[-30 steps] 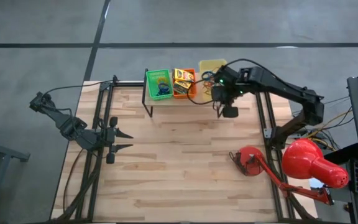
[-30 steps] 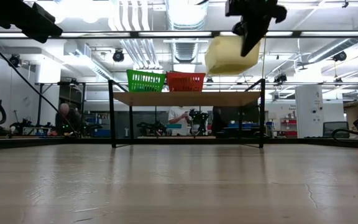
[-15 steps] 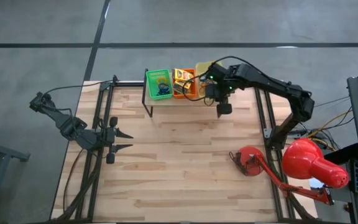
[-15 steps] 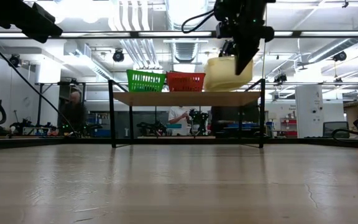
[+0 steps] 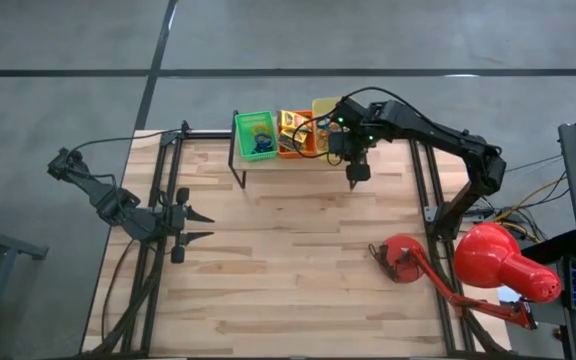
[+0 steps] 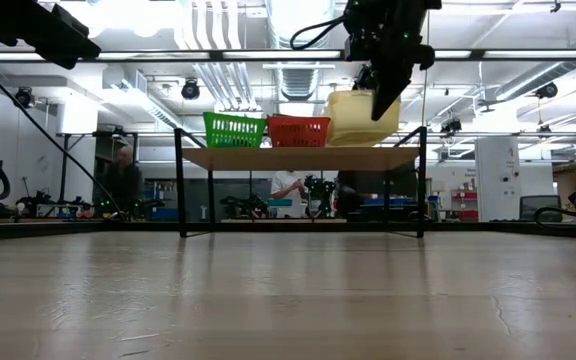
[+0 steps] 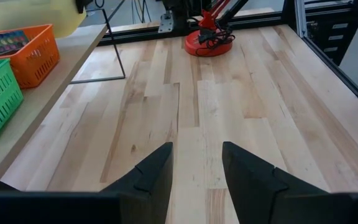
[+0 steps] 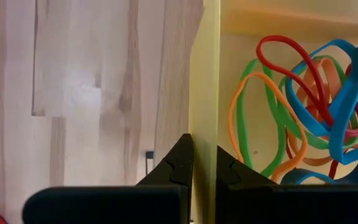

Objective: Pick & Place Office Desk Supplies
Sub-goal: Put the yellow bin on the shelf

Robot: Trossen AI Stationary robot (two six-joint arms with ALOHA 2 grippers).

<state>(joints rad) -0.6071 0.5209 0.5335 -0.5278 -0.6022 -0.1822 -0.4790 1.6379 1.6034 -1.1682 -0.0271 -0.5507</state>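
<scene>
Light source: bright ceiling strips (image 6: 268, 55) glare across the top of the low view.
Overhead picture: even, soft light on the table (image 5: 288, 260); shadows faint.
Low view: the near tabletop is dim and blurred; the arms show as dark shapes against the lit room.
Right wrist view: the rubber bands (image 8: 303, 112) are sharp and the fingers (image 8: 182, 165) soft.
Left wrist view: evenly lit, clear.

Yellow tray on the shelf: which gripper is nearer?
Right. The right gripper is clamped on the yellow tray wall, at the shelf end. The left gripper hangs open over the table's left side, far from the tray.
</scene>
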